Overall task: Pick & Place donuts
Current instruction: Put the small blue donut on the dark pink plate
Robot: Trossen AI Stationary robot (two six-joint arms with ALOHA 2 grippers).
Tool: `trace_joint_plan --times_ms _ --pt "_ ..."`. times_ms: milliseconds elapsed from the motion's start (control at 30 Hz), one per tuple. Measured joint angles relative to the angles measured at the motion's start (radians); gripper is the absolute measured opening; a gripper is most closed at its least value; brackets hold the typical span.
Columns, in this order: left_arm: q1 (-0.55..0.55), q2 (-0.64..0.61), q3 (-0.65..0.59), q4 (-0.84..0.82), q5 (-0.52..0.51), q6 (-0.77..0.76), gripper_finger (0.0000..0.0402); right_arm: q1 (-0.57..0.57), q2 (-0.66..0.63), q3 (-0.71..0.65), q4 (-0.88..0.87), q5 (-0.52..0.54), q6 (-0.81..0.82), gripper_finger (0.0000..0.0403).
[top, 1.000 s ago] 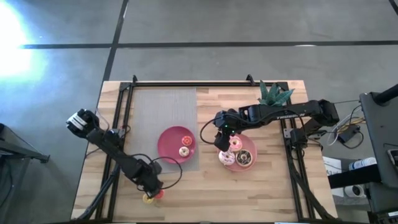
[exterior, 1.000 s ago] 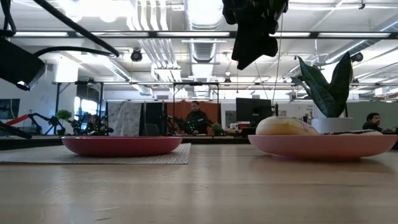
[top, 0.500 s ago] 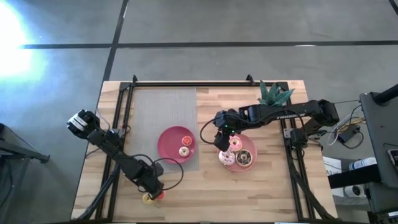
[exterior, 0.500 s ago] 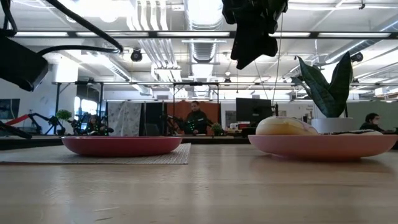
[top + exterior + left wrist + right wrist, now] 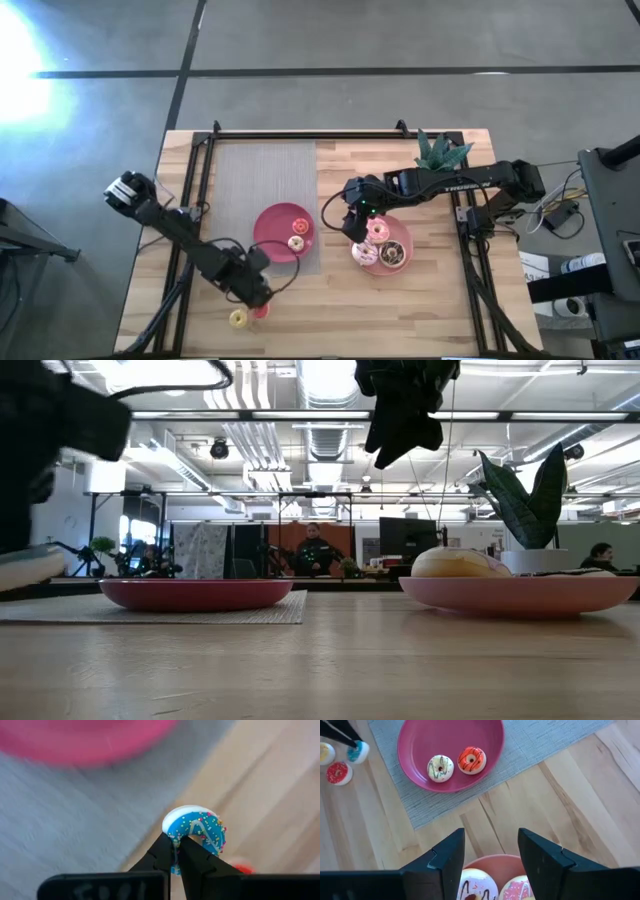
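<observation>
My left gripper (image 5: 258, 294) is shut on a tiny blue sprinkled donut (image 5: 196, 832) near the table's near edge, beside the grey mat's near corner; it also shows in the right wrist view (image 5: 357, 751). A tiny yellow donut (image 5: 238, 318) and a tiny red one (image 5: 258, 312) lie flat on the wood just nearer. The left pink plate (image 5: 272, 222) on the mat holds an orange-red donut (image 5: 471, 760) and a white one (image 5: 440, 768). My right gripper (image 5: 490, 855) is open and empty above the right pink plate (image 5: 404, 234), which holds the larger donuts (image 5: 378, 232). My left gripper pinches the blue donut's ring on one side (image 5: 176, 836) between its two fingertips (image 5: 165, 851). The rest of the donut sticks out past the fingertips. It is lifted clear of the table, iced face toward the wrist camera. Whether one finger is in the hole, I cannot tell.
A potted plant (image 5: 440, 150) stands at the far right of the table. The grey mat (image 5: 260, 175) covers the far left half. Black frame rails (image 5: 195, 190) run along both sides. Bare wood (image 5: 330, 310) lies between the plates and the near edge. People sit in the room behind (image 5: 314, 550).
My left gripper has risen from beside the yellow and red donuts and gone a little toward the far right, toward the plate on the mat, carrying the blue donut off the wood. My right gripper has kept still.
</observation>
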Motion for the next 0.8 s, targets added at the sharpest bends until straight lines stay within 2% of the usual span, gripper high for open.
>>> trace_joint_plan --times_ms 133,233,567,800 --pt "0.093 -0.046 -0.004 0.0 -0.095 0.045 0.0001 0.0 0.0 -0.001 0.032 0.001 0.0 0.0175" --pt "0.2 -0.066 -0.004 0.003 -0.124 0.136 0.0 0.0 0.0 -0.005 0.064 0.001 0.0 0.0175" --pt "0.561 -0.044 -0.014 0.024 -0.074 0.511 0.0 0.004 0.0 -0.016 0.068 0.001 0.018 0.0175" --pt "0.679 -0.03 -0.026 0.103 -0.036 0.634 0.0 0.018 0.0 -0.03 0.067 0.0 0.019 0.0176"
